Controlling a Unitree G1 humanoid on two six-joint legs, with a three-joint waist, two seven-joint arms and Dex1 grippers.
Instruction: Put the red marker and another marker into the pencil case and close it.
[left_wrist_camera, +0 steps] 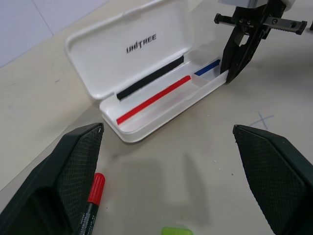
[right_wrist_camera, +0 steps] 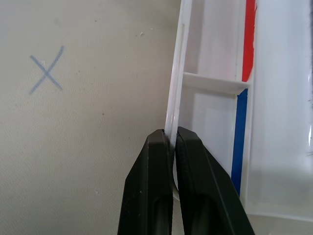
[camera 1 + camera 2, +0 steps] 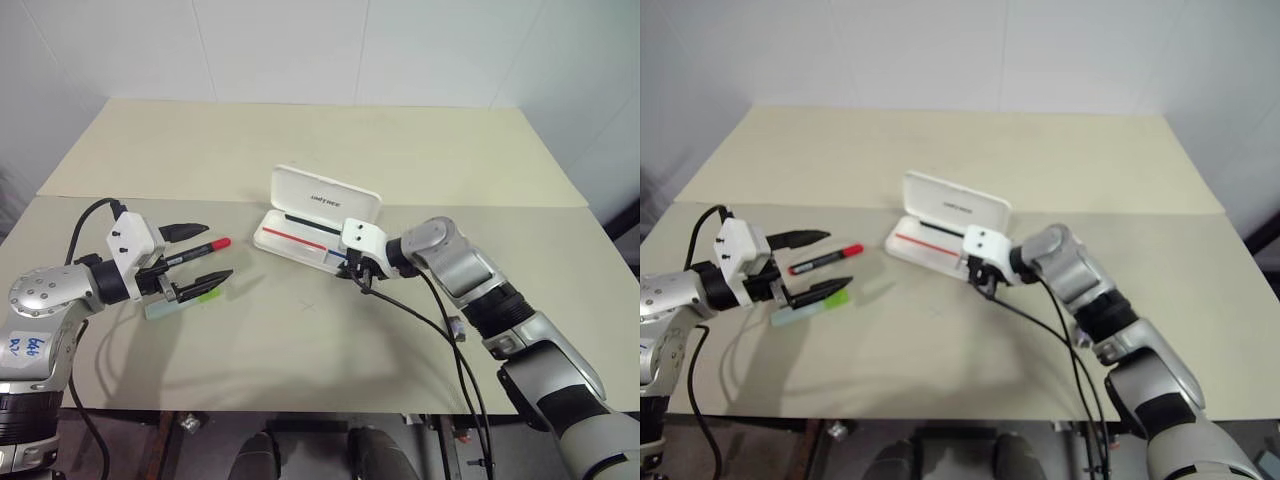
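Note:
The white pencil case [image 3: 325, 197] lies open mid-table, its lid raised and red and blue stripes showing in its tray [image 1: 161, 105]. My right gripper [image 2: 171, 138] is shut on the thin front wall of the tray near the case's right end [image 3: 358, 274]. Left of the case, the red marker [image 3: 203, 248] lies on the table. The mint-green marker [image 3: 203, 296] lies just in front of it. My left gripper [image 3: 219, 250] hovers open over both markers and points toward the case, with the red marker [image 1: 93, 195] beside one finger.
A small blue cross [image 3: 308, 305] is drawn on the table in front of the case. The beige table [image 3: 300, 140] stretches bare behind the case to a white wall. A black cable [image 3: 440, 330] hangs from my right arm.

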